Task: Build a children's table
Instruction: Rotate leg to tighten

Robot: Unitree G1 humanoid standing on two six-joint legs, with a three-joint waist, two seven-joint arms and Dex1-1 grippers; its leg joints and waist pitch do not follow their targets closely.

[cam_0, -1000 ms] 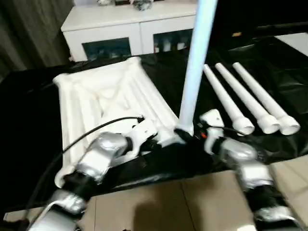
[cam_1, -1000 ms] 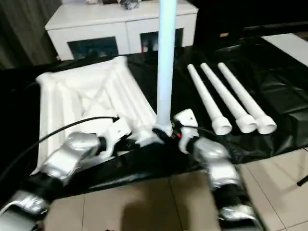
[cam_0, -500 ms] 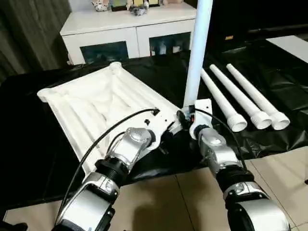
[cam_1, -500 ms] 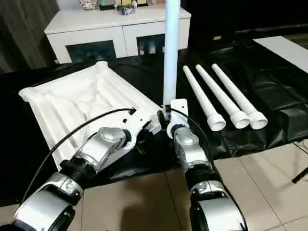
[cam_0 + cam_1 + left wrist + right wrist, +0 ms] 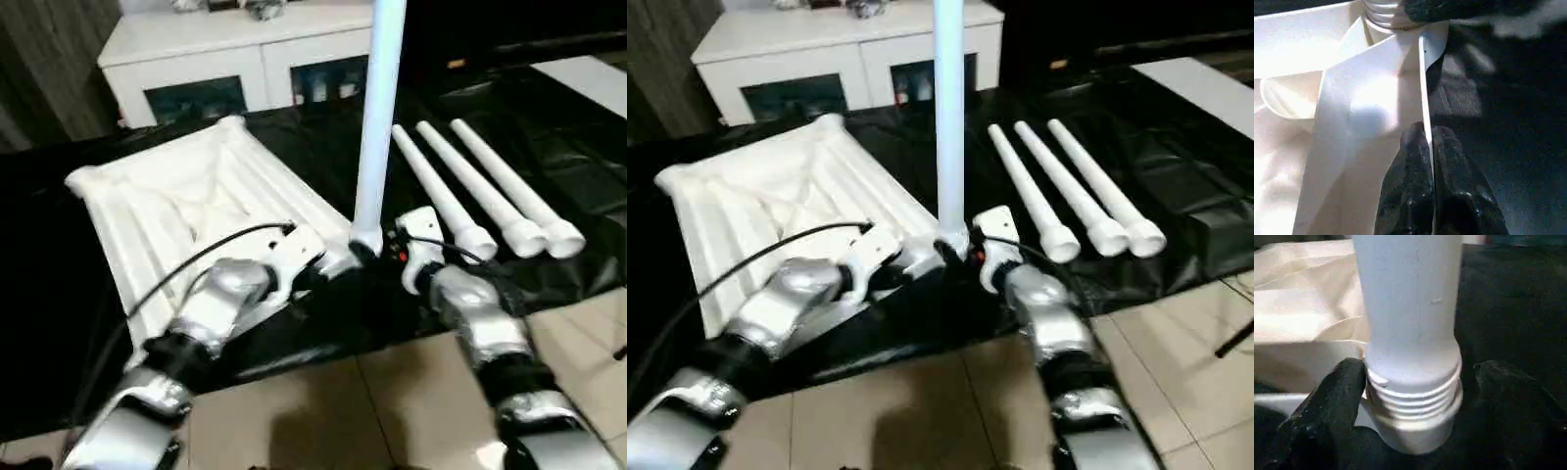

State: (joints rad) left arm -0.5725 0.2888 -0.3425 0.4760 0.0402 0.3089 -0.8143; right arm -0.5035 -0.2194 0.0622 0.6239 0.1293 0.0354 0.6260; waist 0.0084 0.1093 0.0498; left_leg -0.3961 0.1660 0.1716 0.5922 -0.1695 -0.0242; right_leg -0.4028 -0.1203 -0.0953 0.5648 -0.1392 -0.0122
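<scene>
Both grippers meet at the near corner of the upturned top, where one leg stands upright.

Nearest, the two silver forearms angle inward from the lower edge toward that corner. The left gripper [image 5: 1427,161] is clenched on the thin edge of the top [image 5: 186,201], its fingers [image 5: 1408,181] pinching the rim beside the leg socket. The right gripper [image 5: 1418,382] is spread wide around the threaded foot of the upright leg [image 5: 377,108]; one finger touches the threads, the other stands apart from them. The top lies ribbed side up on the black-covered table [image 5: 549,147]. Further right, three loose legs [image 5: 490,196] lie side by side. Beyond stands a white cabinet [image 5: 235,59] with glass doors.
</scene>
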